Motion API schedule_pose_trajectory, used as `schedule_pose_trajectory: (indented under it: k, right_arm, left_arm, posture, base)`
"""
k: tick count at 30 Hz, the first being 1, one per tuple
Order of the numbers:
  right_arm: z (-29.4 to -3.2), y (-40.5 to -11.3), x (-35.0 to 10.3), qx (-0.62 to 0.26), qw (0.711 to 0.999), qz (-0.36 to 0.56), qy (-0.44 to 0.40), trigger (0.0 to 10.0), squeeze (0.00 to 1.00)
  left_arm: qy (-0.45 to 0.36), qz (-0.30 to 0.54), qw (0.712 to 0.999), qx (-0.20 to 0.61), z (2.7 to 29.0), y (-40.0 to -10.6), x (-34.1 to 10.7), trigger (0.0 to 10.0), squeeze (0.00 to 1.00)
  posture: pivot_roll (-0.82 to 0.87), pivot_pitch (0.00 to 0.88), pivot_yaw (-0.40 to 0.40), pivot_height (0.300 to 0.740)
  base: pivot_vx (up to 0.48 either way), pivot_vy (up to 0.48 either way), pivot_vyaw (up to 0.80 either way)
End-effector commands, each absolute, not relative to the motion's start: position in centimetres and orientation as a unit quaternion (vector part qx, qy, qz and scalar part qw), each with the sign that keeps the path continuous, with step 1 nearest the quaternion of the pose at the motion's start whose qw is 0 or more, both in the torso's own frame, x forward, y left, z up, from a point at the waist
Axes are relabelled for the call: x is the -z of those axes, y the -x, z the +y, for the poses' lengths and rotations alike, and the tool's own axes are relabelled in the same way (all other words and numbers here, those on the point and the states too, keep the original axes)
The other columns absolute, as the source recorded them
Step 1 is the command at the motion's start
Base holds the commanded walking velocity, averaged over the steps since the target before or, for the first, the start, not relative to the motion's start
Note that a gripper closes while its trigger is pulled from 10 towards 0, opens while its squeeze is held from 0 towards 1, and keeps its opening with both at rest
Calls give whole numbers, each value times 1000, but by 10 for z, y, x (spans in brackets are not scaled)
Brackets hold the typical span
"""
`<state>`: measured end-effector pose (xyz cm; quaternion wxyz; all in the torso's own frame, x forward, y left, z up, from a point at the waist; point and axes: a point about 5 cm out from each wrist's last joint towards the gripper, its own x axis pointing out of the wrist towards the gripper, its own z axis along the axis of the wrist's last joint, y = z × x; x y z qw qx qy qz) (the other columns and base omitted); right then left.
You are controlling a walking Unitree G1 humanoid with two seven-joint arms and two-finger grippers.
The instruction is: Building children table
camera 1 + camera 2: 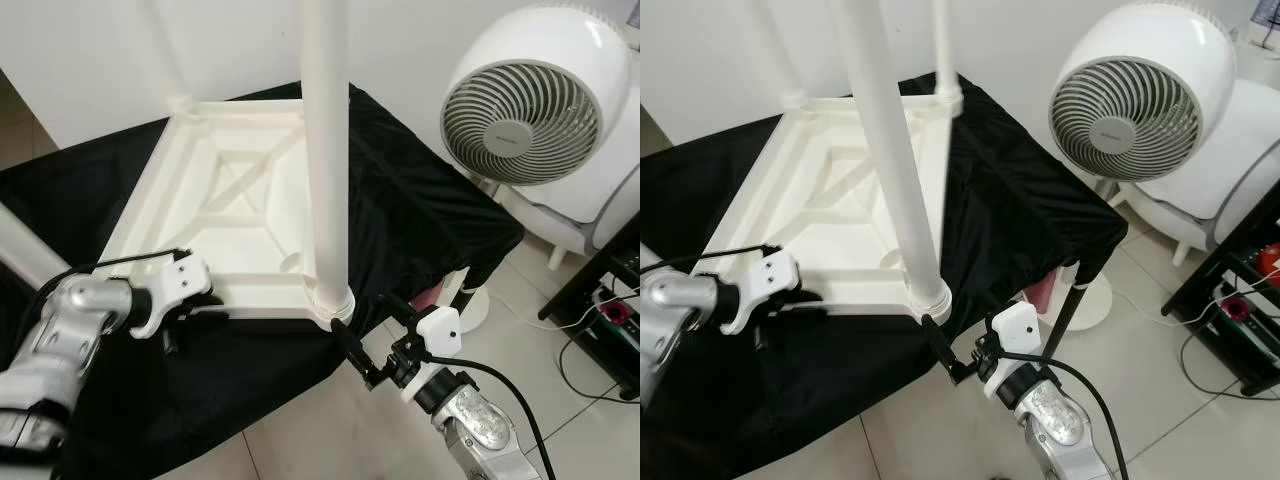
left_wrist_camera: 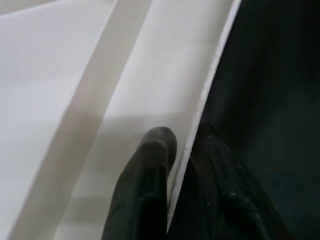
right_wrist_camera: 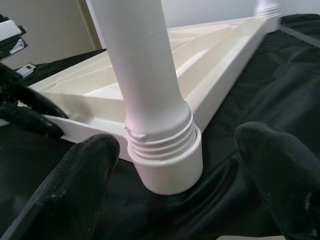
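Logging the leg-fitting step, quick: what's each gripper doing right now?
Left gripper: shut on the rim of the upturned white tabletop.
Right gripper: open, fingers short of the table leg at its threaded socket, not touching it.

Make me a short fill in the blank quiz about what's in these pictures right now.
1. The upside-down white tabletop lies on a ____ cloth.
2. The left gripper grips the tabletop's ____.
3. The right gripper is ____ in front of the base of the near table leg.
4. Right of the table stands a white ____.

Missing words: black; edge; open; fan
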<state>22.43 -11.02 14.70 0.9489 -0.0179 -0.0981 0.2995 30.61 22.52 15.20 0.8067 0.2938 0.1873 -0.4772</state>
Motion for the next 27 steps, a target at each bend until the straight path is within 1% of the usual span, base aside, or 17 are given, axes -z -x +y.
schedule_pose_trajectory:
  k: [1,3,6,8,9,10,12,13,15,16,19,20,21,22,23,24,27]
  right_arm:
    - [-108,-223,-145,-305,947,-99,11,10000,0]
    - [-108,-223,-145,-305,947,-99,12,10000,0]
    - [-108,-224,-145,-306,947,-100,14,10000,0]
    - [-108,-224,-145,-306,947,-100,14,10000,0]
    - [-108,-226,-146,-304,947,-102,15,10000,0]
    - [-108,-226,-146,-304,947,-102,15,10000,0]
    - [-108,-230,-147,-303,947,-104,14,10000,0]
    - [-108,-230,-147,-303,947,-104,14,10000,0]
    - [-108,-232,-149,-304,947,-106,15,10000,0]
    - [-108,-232,-149,-304,947,-106,15,10000,0]
    - [-108,-232,-149,-304,947,-107,15,10000,0]
    - [-109,-233,-149,-300,948,-106,16,10000,0]
    - [-109,-233,-149,-300,948,-106,16,10000,0]
    - [-111,-233,-149,-296,949,-104,16,10000,0]
    - [-112,-234,-149,-293,950,-104,17,10000,0]
    - [-112,-234,-149,-293,950,-104,17,10000,0]
    - [-113,-235,-150,-286,952,-105,16,10000,0]
  left_arm:
    - [-267,233,831,429,249,-300,-142,0,0]
    - [-269,234,831,428,250,-297,-142,0,0]
    - [-255,234,850,396,253,-295,-142,0,0]
    - [-254,234,853,390,254,-295,-141,0,0]
    - [-239,216,863,389,238,-301,-138,0,0]
    - [-239,216,863,389,238,-301,-138,0,0]
    - [-213,184,877,389,208,-314,-135,0,0]
    - [-213,184,877,389,208,-314,-135,0,0]
    - [-203,171,883,389,185,-324,-130,0,0]
    - [-202,169,883,388,180,-326,-129,0,0]
    - [-202,169,884,387,177,-327,-128,0,0]
    - [-200,162,881,397,170,-327,-127,627,0]
    - [-200,162,881,397,170,-327,-127,627,0]
    - [-195,154,879,406,162,-327,-127,9373,0]
    - [-194,141,872,426,153,-326,-128,10000,0]
    - [-194,141,872,426,153,-326,-128,10000,0]
    - [-176,120,868,448,140,-323,-131,10000,0]
  posture:
    - [10,119,78,740]
    - [10,119,78,740]
    - [9,112,73,740]
    - [9,112,73,740]
    - [8,107,58,740]
    - [8,107,58,740]
    - [1,106,50,740]
    - [1,106,50,740]
    - [-6,110,40,740]
    - [-6,110,40,740]
    - [-6,110,40,740]
    - [-20,129,31,740]
    - [-20,129,31,740]
    - [-22,133,28,740]
    - [-29,139,25,740]
    - [-29,139,25,740]
    - [-27,147,21,740]
  base:
    - [0,0,0]
    - [0,0,0]
    - [0,0,0]
    - [0,0,0]
    - [0,0,0]
    - [0,0,0]
    - [0,0,0]
    - [0,0,0]
    - [0,0,0]
    - [0,0,0]
    - [0,0,0]
    - [0,0,0]
    - [0,0,0]
    - [0,0,0]
    - [0,0,0]
    - [0,0,0]
    - [0,0,0]
